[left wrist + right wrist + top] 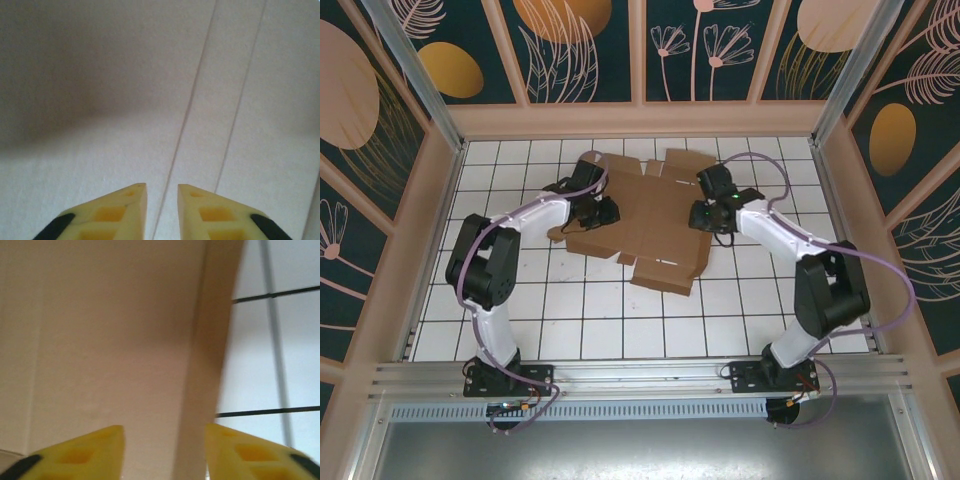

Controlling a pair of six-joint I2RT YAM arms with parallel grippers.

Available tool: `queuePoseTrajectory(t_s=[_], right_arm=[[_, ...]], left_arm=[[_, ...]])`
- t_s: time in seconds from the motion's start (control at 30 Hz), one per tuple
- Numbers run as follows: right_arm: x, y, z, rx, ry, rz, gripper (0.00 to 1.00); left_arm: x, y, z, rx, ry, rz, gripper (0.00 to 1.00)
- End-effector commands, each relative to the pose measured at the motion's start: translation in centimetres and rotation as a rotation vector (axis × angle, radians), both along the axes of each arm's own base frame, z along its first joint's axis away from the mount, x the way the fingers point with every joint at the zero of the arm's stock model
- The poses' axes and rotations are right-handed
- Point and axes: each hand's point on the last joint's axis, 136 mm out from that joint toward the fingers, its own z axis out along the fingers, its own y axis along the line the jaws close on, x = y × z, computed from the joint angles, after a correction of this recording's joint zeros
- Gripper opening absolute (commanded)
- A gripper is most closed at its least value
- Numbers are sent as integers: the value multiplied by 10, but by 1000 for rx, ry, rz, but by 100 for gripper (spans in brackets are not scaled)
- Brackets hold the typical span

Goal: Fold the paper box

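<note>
Paper box, unfolded, far middle of worktop: side-flap stage, apparently. Left end effector narrowly parted, empty; right end effector spread astride a flap edge. Next, probably: pinch, raise.

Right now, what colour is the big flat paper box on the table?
The paper box is plain brown all over, with no print. The top external view shows it best.

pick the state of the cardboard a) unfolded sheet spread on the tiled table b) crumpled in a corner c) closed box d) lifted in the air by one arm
a, the cardboard lies spread out with its flaps and slots showing on the tiled table, the left gripper at its left edge and the right gripper at its right.
</note>
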Motion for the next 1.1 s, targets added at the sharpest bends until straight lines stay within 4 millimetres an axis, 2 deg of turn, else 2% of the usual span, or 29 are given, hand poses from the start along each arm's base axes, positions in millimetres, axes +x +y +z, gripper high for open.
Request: queuePoseTrajectory(t_s=[0.0,0.1,0.2,0.33,0.5,0.57,0.67,0.83,0.97,1.07], right_arm=[[-6,43,-4,38,22,105,25],[-16,60,-26,46,78,148,0],[-18,59,-50,31,130,125,0],[-16,60,-75,-3,181,106,0],[3,46,-91,-45,191,22,0],[10,49,-97,-47,201,14,0],[33,41,-106,-43,222,-26,0],[68,55,-109,-28,202,-11,0],[85,83,-109,62,199,38,4],[97,111,-102,142,182,101,9]], left_arm=[[10,20,-14,89,27,25,14],[16,30,-24,166,25,21,1],[12,38,-41,235,66,6,0],[-6,48,-56,269,113,0,0],[-37,49,-70,273,163,-19,0],[-51,42,-71,268,169,-42,0],[-73,28,-70,243,174,-76,0],[-109,-3,-71,129,204,-125,0],[-119,-34,-66,27,211,-172,0],[-114,-62,-58,-34,203,-213,0]])
